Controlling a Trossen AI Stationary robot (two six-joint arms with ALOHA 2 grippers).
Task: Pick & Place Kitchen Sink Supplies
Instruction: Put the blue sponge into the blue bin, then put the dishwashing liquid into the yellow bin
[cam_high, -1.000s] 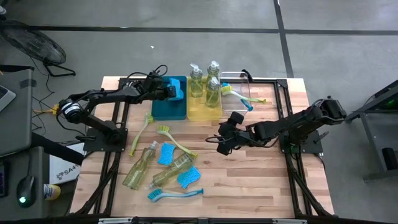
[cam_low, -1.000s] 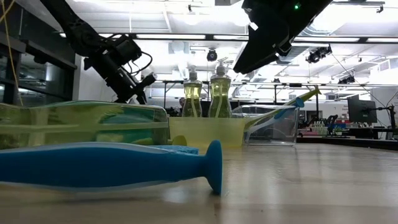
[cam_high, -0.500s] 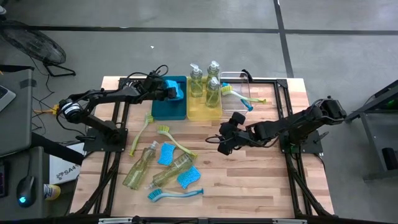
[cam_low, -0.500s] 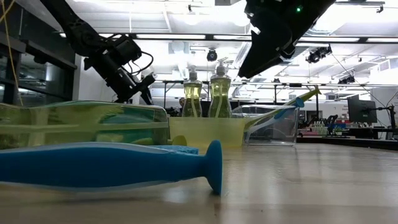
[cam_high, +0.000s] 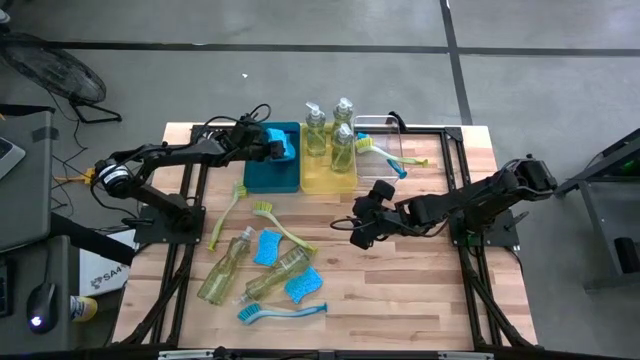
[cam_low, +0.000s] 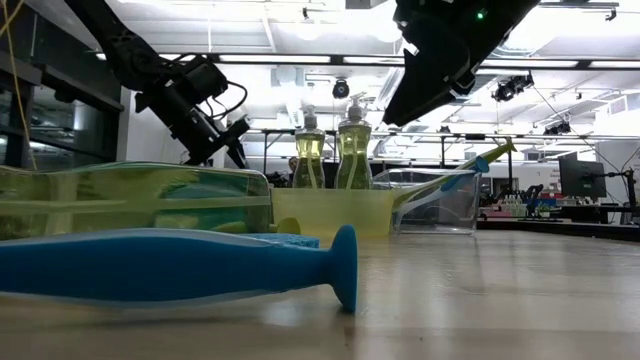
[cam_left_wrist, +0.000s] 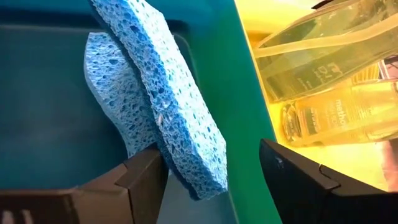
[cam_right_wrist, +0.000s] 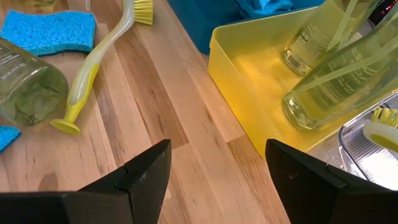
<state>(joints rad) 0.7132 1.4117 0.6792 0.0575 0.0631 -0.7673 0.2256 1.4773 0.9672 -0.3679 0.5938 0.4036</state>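
Two blue sponges (cam_left_wrist: 161, 93) stand on edge in the teal bin (cam_high: 262, 172), leaning on its wall next to the yellow bin (cam_high: 328, 178). My left gripper (cam_high: 283, 148) is open over them, one finger on each side. Three soap bottles (cam_high: 330, 135) stand upright in the yellow bin. Two more bottles (cam_high: 250, 270), two sponges (cam_high: 267, 246), two yellow-green brushes (cam_high: 283, 228) and a blue brush (cam_high: 280, 311) lie on the table. My right gripper (cam_high: 360, 230) hangs open above bare table to the right of them. My left gripper has the nearer sponge's lower end (cam_left_wrist: 193, 177) right beside one finger (cam_left_wrist: 146, 177). I cannot tell whether that finger touches it. The other finger (cam_left_wrist: 298, 177) stands apart, past the teal bin's wall.
A clear bin (cam_high: 378, 128) at the far right of the row holds brushes (cam_high: 385, 160). In the right wrist view, a yellow-green brush (cam_right_wrist: 99, 62) and a sponge (cam_right_wrist: 50, 31) lie beyond the gripper. Bare wood spreads across the table's right half (cam_high: 420, 290).
My left gripper has opened over the teal bin and let go of the sponge, which now leans against the bin's wall beside the other sponge. The arm itself has stayed in place.
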